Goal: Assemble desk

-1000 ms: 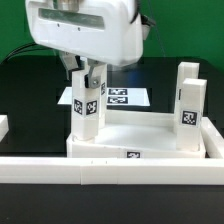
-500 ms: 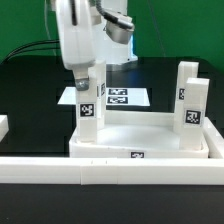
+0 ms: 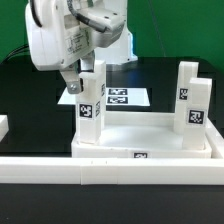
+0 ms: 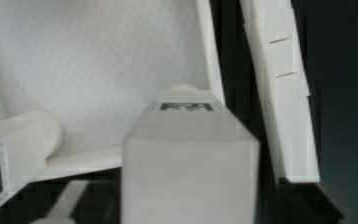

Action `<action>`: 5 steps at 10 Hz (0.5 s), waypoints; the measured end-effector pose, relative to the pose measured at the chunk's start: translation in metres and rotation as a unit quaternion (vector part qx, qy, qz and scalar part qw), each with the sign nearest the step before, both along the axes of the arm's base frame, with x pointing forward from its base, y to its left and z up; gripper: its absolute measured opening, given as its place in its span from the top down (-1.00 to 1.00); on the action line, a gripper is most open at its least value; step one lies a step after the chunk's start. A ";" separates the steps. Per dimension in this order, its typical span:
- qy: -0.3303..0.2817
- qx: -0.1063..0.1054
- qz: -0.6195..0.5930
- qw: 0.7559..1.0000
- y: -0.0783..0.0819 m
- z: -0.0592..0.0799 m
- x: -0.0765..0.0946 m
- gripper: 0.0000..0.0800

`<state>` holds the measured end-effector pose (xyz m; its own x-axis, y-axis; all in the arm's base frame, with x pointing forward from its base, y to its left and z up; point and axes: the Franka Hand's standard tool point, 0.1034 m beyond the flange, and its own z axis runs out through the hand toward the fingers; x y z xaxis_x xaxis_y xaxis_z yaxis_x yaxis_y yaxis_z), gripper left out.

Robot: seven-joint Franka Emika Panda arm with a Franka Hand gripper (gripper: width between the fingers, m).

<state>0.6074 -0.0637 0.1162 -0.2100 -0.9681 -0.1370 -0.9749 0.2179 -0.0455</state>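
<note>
Hand (image 3: 84,72) of the white robot arm hangs right over the top of one white square plastic post leg (image 3: 90,112), its two dark fingers (image 3: 73,84) hard to read against that post: whether they stand apart from it or still pinch it cannot be told. Directly below the hand, this leg stands upright on a corner of the wide flat white rimmed tabletop slab (image 3: 140,134), a black-and-white square tag on its face. In the wrist view the same leg's top (image 4: 188,125) fills the middle, close under the hand. Well apart from the hand, toward the exterior view's right, a second white post leg (image 3: 192,108) stands upright on the slab. Beyond the hand lies the marker board (image 3: 120,97) on the black counter (image 3: 30,90). Nearer the camera than the hand runs a long white border bar (image 3: 110,170).
</note>
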 end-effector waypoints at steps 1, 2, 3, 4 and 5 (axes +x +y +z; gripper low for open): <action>0.019 -0.012 0.061 0.998 0.001 0.000 -0.001 -0.36; 0.028 -0.032 0.132 0.990 0.003 0.001 0.007 -0.56; 0.017 -0.035 0.173 0.984 0.002 0.000 0.010 -0.56; 0.014 -0.036 0.214 0.976 0.001 -0.001 0.009 -0.61; 0.011 -0.037 0.245 0.969 0.002 -0.001 0.009 -0.62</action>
